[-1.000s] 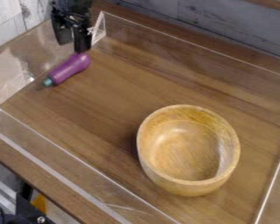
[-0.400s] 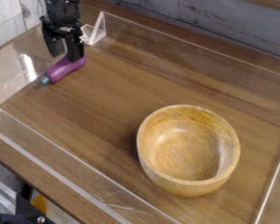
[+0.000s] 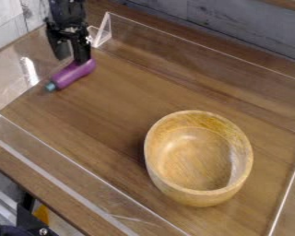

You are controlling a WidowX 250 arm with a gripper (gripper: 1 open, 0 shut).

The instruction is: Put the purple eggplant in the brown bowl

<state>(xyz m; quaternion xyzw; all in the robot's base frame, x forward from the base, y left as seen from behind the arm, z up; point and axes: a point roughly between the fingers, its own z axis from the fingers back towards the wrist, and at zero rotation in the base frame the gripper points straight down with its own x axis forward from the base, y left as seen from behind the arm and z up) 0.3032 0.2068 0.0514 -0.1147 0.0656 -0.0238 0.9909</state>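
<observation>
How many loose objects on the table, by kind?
Purple eggplant: 1
Brown bowl: 1, nothing inside
Total: 2

The gripper is not counted; it is at the eggplant's upper end, jaws open.

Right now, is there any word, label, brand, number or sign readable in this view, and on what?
None: no readable text on the purple eggplant, the brown bowl, the gripper, the wooden table or the clear barrier.
</observation>
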